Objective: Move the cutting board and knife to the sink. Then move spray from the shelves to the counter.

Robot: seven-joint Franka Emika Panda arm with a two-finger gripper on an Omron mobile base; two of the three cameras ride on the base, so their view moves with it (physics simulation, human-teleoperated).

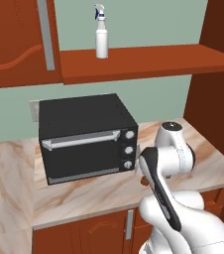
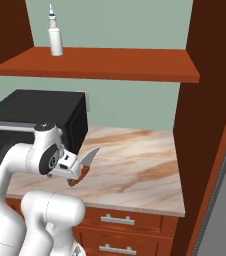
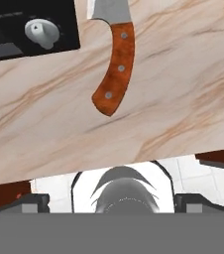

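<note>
The knife (image 3: 115, 69) lies flat on the counter (image 3: 183, 89), its reddish-brown handle towards me and its silver blade towards the oven. My gripper (image 3: 112, 202) hangs above it, open, with nothing between its fingertips (image 3: 34, 202). From the right base view the knife (image 2: 87, 160) pokes out beside my hand. The white spray (image 1: 101, 34) stands upright on the shelves (image 1: 143, 62), high above the oven; the spray (image 2: 55, 36) is far from my gripper. The cutting board and the sink are out of view.
A black toaster oven (image 1: 84, 139) sits on the counter (image 1: 84, 193) just left of the knife, its knobs (image 3: 42, 31) close to the blade. A tall wooden cabinet wall (image 2: 205, 125) bounds the counter on the right. Drawers (image 2: 115, 220) run below the counter edge.
</note>
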